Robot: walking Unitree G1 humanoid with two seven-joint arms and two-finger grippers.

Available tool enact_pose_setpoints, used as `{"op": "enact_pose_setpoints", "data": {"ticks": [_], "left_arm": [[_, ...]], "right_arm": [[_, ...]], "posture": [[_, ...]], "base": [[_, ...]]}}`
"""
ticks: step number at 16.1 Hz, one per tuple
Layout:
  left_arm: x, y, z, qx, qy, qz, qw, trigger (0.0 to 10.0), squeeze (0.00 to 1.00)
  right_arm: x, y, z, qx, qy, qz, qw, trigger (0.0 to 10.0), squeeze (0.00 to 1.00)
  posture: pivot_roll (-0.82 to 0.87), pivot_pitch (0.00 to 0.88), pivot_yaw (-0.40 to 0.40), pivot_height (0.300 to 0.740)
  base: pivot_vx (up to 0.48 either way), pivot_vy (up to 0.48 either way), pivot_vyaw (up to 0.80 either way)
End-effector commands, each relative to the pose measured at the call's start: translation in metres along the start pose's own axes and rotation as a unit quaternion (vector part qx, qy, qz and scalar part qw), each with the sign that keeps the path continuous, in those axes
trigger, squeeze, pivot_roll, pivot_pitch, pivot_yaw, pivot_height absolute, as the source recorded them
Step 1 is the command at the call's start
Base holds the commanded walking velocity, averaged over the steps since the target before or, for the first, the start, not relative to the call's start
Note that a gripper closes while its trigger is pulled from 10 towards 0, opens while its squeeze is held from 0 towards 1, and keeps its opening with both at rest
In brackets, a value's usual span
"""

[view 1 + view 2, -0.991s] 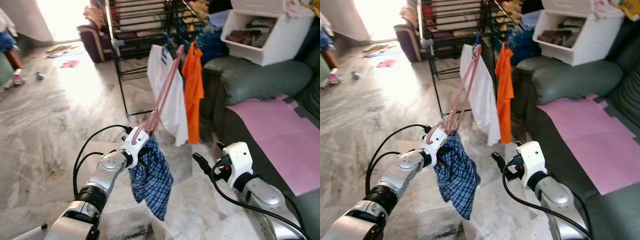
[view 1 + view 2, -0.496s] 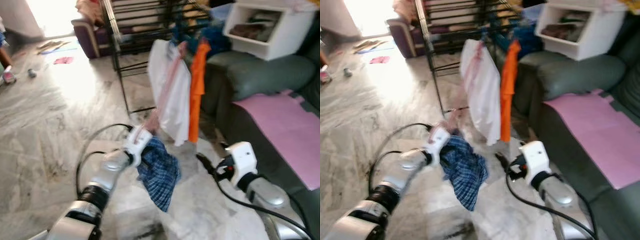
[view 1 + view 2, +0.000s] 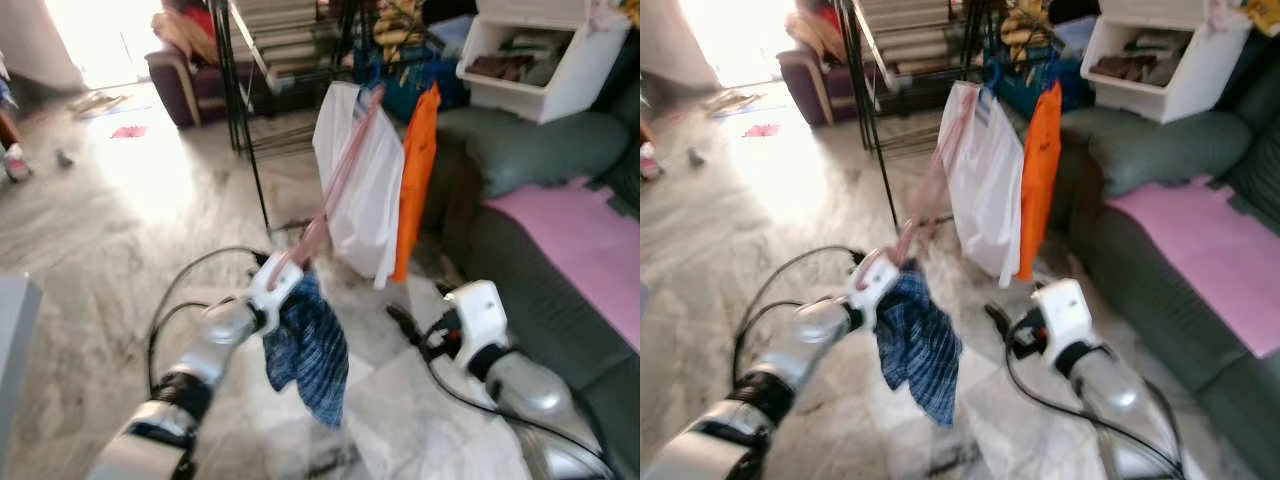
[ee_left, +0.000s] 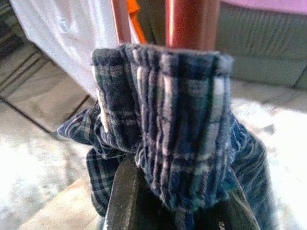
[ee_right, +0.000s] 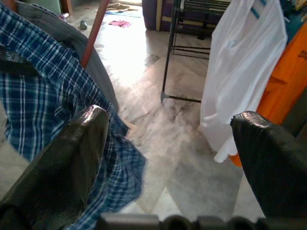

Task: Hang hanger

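Observation:
A pink hanger (image 3: 335,180) with a blue plaid garment (image 3: 308,350) bunched on it is held up by my left gripper (image 3: 283,283), which is shut on the hanger through the cloth. The hanger slants up toward the black drying rack (image 3: 240,120), its tip in front of a hanging white garment (image 3: 360,190). An orange garment (image 3: 414,180) hangs beside the white one. In the left wrist view the plaid cloth (image 4: 163,129) wraps the hanger bars (image 4: 192,21). My right gripper (image 3: 400,322) is open, low and to the right of the plaid garment, nothing between its fingers (image 5: 67,158).
A dark sofa (image 3: 540,150) with a pink sheet (image 3: 585,235) stands at the right, a white bin (image 3: 535,60) on top of it. A purple armchair (image 3: 185,75) stands far back. Marble floor (image 3: 110,230) stretches to the left. The edge of a pale piece of furniture is at the far left.
The whole picture has shifted, so the camera has moved; the rack and hanging clothes look nearer. My left gripper still holds the hanger with the plaid garment. The right gripper stays open.

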State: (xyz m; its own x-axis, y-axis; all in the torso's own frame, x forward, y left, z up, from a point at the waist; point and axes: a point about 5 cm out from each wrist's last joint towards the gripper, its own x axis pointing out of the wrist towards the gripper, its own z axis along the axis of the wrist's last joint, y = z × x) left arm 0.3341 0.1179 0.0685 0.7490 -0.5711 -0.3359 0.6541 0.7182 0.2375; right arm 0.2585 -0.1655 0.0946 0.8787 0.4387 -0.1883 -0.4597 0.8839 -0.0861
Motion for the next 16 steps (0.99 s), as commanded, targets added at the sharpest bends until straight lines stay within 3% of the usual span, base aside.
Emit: {"op": "enact_pose_setpoints", "data": {"ticks": [1,6,8,13,16], "left_arm": [[0.003,0.000,0.012,0.029,-0.020,-0.010,0.999,10.0,0.00],[0.004,0.002,0.021,0.043,-0.043,-0.005,0.998,10.0,0.00],[0.003,-0.001,0.026,0.027,-0.069,-0.015,0.997,10.0,0.00],[0.001,0.000,0.025,0.032,-0.074,-0.009,0.997,10.0,0.00],[0.000,-0.001,0.025,0.027,-0.080,-0.014,0.996,10.0,0.00]], "right_arm": [[-0.002,-0.003,0.003,-0.009,-0.003,-0.002,1.000,10.0,0.00],[-0.002,-0.003,0.002,-0.010,-0.001,-0.002,1.000,10.0,0.00],[-0.002,-0.003,0.001,-0.009,-0.001,-0.001,1.000,10.0,0.00],[-0.001,-0.003,0.001,-0.009,-0.001,-0.002,1.000,10.0,0.00],[-0.002,-0.002,0.000,-0.007,-0.002,-0.002,1.000,10.0,0.00]], "posture": [[-0.09,0.011,0.067,0.740],[-0.09,0.013,0.069,0.740],[-0.09,0.013,0.069,0.740],[-0.09,0.012,0.070,0.740],[-0.08,0.015,0.072,0.740]], "base": [[0.000,0.000,0.00],[0.000,0.000,0.00],[0.000,0.216,0.00],[0.000,0.132,0.00],[0.000,-0.470,0.00]]}}
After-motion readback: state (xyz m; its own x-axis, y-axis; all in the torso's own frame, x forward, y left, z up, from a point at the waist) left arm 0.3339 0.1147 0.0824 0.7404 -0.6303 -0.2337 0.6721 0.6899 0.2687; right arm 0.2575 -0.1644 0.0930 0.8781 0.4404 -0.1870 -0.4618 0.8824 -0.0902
